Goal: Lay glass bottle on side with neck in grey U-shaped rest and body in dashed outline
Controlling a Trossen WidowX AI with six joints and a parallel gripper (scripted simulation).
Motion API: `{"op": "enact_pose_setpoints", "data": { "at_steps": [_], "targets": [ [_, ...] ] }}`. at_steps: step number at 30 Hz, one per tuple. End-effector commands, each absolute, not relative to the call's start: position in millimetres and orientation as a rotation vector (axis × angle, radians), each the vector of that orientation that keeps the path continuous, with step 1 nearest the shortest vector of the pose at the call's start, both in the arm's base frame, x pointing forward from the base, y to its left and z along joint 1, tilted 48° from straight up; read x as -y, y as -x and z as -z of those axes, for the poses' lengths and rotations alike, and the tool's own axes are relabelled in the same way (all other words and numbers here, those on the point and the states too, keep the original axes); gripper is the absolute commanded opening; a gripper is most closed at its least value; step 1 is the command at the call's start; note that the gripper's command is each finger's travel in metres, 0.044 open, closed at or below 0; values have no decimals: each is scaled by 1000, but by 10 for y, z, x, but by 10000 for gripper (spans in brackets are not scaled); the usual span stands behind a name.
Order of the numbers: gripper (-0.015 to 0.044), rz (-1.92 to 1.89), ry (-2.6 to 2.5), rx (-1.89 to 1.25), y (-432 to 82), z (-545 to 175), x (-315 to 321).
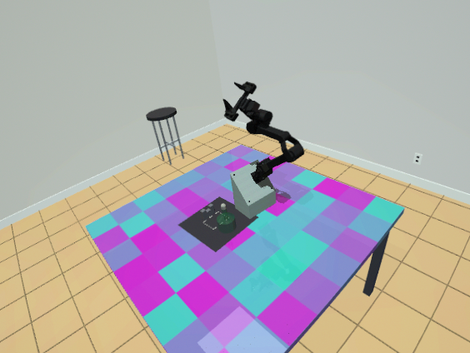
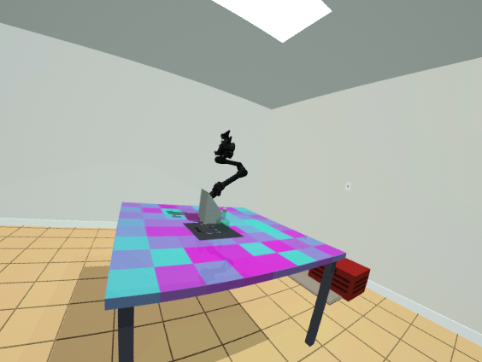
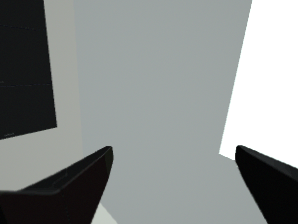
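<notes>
Nearest, one gripper [image 1: 230,91] [image 2: 225,134] [image 3: 172,151], black: its two fingers are spread wide, with nothing held between them. One arm [image 1: 277,132] [image 2: 240,166], jointed, black: it is mounted on the sloped face of a pale wedge-shaped block [image 1: 255,197] [image 2: 208,212], bent sharply at the elbow and folded back, the gripper raised high above the table [image 1: 206,293] [image 2: 222,253] and pointed upward, well apart from the bottle.

One bottle [image 1: 226,222] [image 2: 225,221], green glass: stood upright on the dark mat [image 1: 216,243] [image 2: 202,236], beside the block, its neck pointed up and its long axis vertical (not yet laid down, then). One dashed outline [image 1: 210,227], pale: marked on the mat, beside the bottle's base. Small grey pieces are seen near one mat corner (too small for the U-shaped rest to be told for certain).

Farther off, by view: a round-topped stool [image 1: 162,113] is shown only from the top; a red slatted box [image 2: 352,277], beyond the table, only from the exterior. A bright ceiling panel [image 2: 279,19] [image 3: 267,75] is shown by the exterior and wrist views; a dark panel [image 3: 25,70] by the wrist alone, where neither bottle nor mat is seen.
</notes>
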State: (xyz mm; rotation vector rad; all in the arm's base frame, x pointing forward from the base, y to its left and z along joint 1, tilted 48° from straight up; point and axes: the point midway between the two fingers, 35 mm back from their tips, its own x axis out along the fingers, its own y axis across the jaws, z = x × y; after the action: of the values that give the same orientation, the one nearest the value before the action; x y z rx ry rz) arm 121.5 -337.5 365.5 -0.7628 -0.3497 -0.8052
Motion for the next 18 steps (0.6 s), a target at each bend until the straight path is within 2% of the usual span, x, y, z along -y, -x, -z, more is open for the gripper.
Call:
{"op": "enact_pose_setpoints", "data": {
  "at_steps": [1, 5, 10, 18],
  "targets": [
    [426, 803, 761, 348, -1225, -3649, 3376],
    [440, 767, 740, 287, -1412, -3518, 3403],
    [440, 611, 697, 107, -1995, -3066, 3333],
    [440, 219, 696, -157, -2828, -2221, 2698]
  ]
}}
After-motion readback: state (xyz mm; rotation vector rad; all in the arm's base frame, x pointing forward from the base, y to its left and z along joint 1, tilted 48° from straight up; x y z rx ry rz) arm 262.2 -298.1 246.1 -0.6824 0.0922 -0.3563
